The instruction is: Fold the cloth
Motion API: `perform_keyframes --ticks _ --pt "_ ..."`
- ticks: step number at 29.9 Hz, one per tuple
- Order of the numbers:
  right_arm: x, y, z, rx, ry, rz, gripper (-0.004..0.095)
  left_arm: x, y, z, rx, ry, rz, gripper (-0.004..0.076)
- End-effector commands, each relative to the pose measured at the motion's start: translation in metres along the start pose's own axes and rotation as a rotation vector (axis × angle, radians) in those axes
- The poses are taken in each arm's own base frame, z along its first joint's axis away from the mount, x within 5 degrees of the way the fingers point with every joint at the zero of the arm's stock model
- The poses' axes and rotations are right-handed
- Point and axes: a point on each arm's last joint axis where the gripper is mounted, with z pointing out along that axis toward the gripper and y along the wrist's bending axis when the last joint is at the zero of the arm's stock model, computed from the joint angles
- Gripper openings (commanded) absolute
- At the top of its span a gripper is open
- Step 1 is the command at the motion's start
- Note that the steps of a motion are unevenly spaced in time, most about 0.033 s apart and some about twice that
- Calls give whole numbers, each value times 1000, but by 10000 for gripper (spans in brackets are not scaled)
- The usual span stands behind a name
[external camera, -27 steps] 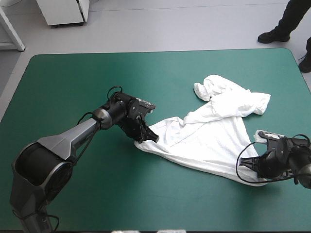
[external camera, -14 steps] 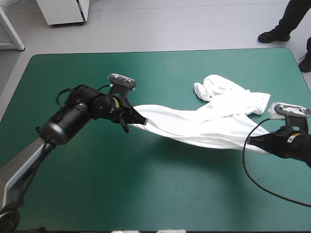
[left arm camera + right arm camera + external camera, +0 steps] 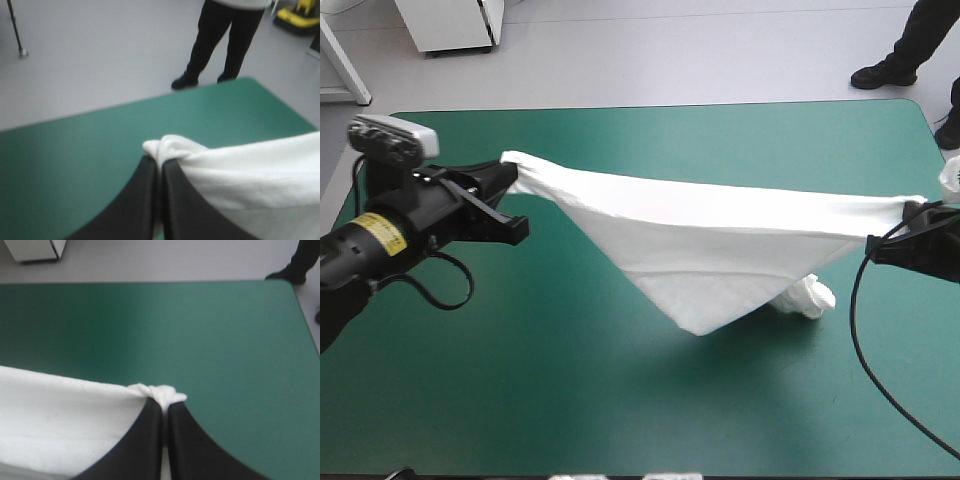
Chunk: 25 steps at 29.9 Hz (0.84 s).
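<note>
The white T-shirt [image 3: 710,240] hangs stretched in the air between both grippers, its top edge taut and its body sagging to a point whose tail touches the teal-green table [image 3: 620,400] near the right side. My left gripper [image 3: 508,180] is raised at the left and shut on one corner of the T-shirt [image 3: 210,170]; a small bunch of fabric pokes past its fingertips [image 3: 158,161]. My right gripper [image 3: 910,215] is raised at the right and shut on the other corner [image 3: 75,420], a knot of white showing above its tips [image 3: 164,402].
The table's far edge [image 3: 650,106] runs along the top, and its right edge lies just beyond my right gripper. A crumpled sleeve end [image 3: 805,297] rests on the cover below the hanging sheet.
Both grippers have risen and pulled apart, the left one moving far to the left. The T-shirt has been lifted off the table and stretched out between them.
</note>
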Motion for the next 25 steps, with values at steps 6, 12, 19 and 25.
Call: perform_keyframes --ticks 6,12,19,25 --pt "-59 6 -79 1 -474 -103 -17 -58 -6 -56 74 -518 -2 -10" --pt "-87 13 -113 -38 -654 -137 -17 -93 -8 -94 87 -726 23 -10" --pt "-113 22 -143 -116 -826 -137 -16 -115 -9 -130 85 -853 52 -10" --pt "-120 22 -151 -118 -864 -138 -17 -118 -9 -136 83 -870 57 -10"
